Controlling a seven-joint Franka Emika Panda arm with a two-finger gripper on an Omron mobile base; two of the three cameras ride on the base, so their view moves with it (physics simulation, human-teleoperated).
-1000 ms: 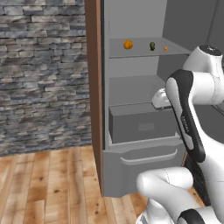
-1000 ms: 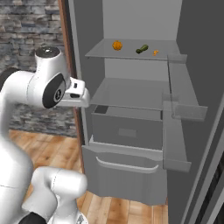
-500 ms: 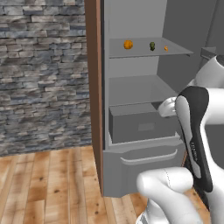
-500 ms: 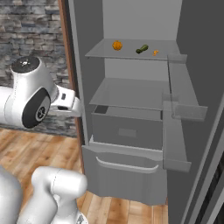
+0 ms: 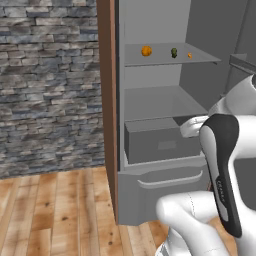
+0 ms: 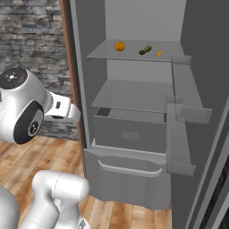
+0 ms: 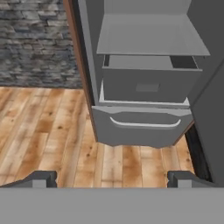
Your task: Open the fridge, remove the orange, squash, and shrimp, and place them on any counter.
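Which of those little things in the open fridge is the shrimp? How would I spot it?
Look inside the tall grey open fridge at its top grey shelf, where three small foods sit in a row. The shrimp is the tiny thin orange piece at the right end, beside the dark green elongated squash; the round bright orange fruit is much bigger.

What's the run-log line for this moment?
fridge: open | orange, squash, shrimp: top shelf | gripper: open, empty

The shrimp (image 6: 159, 53) is too small to make out its shape.
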